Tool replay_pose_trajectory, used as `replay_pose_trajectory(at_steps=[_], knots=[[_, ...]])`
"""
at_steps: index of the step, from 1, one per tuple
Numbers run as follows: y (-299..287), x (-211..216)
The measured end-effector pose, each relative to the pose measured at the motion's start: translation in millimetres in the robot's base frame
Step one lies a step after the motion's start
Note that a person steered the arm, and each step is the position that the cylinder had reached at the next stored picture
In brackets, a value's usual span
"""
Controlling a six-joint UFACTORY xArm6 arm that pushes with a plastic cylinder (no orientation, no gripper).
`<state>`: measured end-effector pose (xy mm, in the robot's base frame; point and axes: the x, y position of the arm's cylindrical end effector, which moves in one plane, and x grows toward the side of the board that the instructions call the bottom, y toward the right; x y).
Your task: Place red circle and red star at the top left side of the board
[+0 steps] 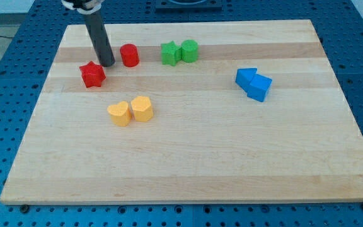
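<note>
The counter (188, 157) is a pale wooden board resting on a blue perforated surface (5, 126).

The rod (98, 38) descends from the view's top left. The tip (108, 64) contacts the counter between the two red blocks. The tool carries no jaws; it is a plain rod, so it neither clenches nor grasps anything.

Task blocks:
- The red star (92, 74) lies at 8 o'clock from the tip, just beside it. Contact between the two cannot be confirmed.
- The red circle (129, 55) lies at 2 o'clock from the tip, near it, with a narrow gap visible.
- Both red blocks sit in the upper left part of the counter, the star closer to the left edge.

Other blocks:
- The green star (169, 53) and green cylinder (190, 50) touch each other at 3 o'clock from the red circle.
- The yellow heart (119, 114) and yellow hexagon (142, 108) stand side by side, touching, at 6 o'clock from the tip and well apart from it.
- Two blue blocks (254, 83) are pressed together on the counter's right half; their exact shapes cannot be determined.
</note>
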<state>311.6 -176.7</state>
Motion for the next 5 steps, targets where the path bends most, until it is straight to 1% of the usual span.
replay_pose_trajectory(at_steps=[1,2,3,4,5], knots=[[4,-12],[29,-12],[25,-8],[30,14],[33,23]])
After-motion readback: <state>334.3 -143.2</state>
